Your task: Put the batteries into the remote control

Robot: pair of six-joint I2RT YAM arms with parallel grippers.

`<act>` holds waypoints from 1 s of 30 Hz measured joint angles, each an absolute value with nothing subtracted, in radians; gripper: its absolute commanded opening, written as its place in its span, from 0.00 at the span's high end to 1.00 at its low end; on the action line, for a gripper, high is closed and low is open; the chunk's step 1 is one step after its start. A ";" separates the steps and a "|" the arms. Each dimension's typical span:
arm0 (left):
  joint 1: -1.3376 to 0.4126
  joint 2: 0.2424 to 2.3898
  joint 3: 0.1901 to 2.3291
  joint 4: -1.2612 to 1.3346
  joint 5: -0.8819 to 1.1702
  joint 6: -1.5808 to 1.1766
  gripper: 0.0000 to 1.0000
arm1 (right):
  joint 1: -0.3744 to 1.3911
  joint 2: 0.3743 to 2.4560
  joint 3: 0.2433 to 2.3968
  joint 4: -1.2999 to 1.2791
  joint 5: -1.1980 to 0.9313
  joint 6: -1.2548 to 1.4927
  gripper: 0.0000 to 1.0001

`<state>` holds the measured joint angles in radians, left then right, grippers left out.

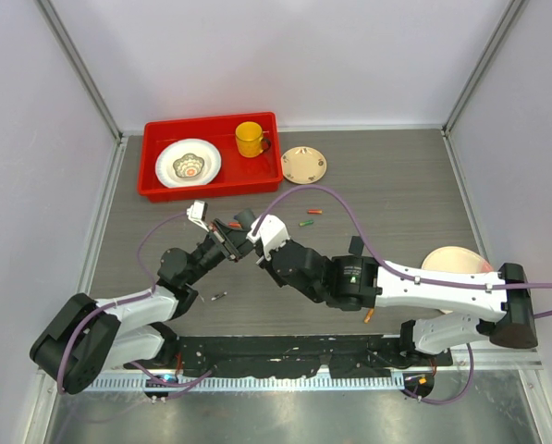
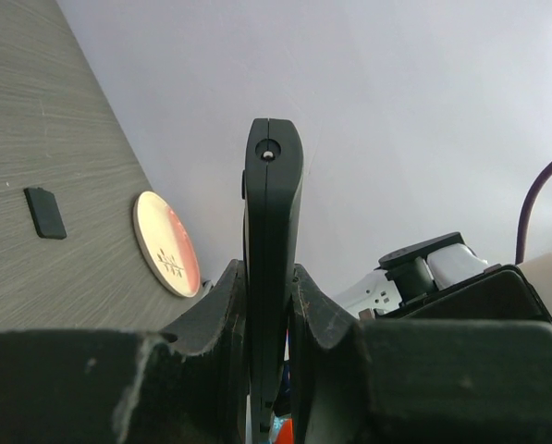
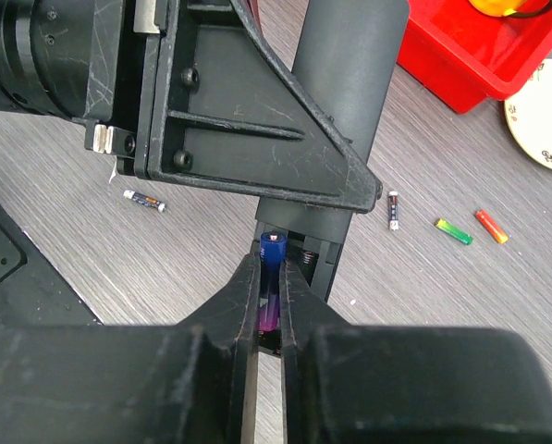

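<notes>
Presently done: we judge the preparation complete, since the back cover (image 2: 44, 212) is off the remote control (image 2: 272, 185) and lies flat on the table (image 2: 35, 111), well apart from it.
Step in hand: we read this as insertion of a cell. A blue-and-purple battery (image 3: 272, 254) stands in the mouth of the open compartment, at the end of the remote nearest the right wrist camera, capped tip upward.
Seating: we cannot tell whether that battery is fully home, as its lower part is out of sight.
Neighbouring slot: a bare spring shows just beside the battery, so we judge that slot empty.
Left to do: seat this cell, fill the slot beside it, refit the cover.
Spare stock: loose batteries (image 3: 453, 231) lie on the table near the remote. We count four in the right wrist view, none touching another.
Left fingers (image 2: 222, 305): clamped on the remote's two flat faces, holding it edge-on to the wrist camera and raised off the table.
Right fingers (image 3: 241, 296): drawn together at the battery, starting to open, tips right against the compartment.
Arm pose: in the top view both arms reach inward and meet over the middle of the table, the left from the near left, the right stretched across from the near right.
Bystanders: a red tray (image 1: 148, 166) at the far edge and a plate (image 2: 167, 243) play no part.
</notes>
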<state>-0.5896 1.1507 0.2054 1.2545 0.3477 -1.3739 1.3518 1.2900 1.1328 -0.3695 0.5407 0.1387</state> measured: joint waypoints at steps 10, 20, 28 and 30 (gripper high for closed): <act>-0.590 1.151 0.205 1.251 0.340 -1.372 1.00 | 1.351 1.296 1.142 -0.386 0.541 0.177 0.75; -0.591 1.149 0.205 1.267 0.331 -1.373 1.00 | 1.351 1.296 1.142 -0.388 0.540 0.220 0.74; -0.591 1.149 0.205 1.270 0.324 -1.375 1.00 | 1.351 1.287 1.139 -0.383 0.555 0.242 0.71; -0.591 1.149 0.205 1.275 0.318 -1.376 1.00 | 1.351 1.283 1.138 -0.382 0.559 0.247 0.69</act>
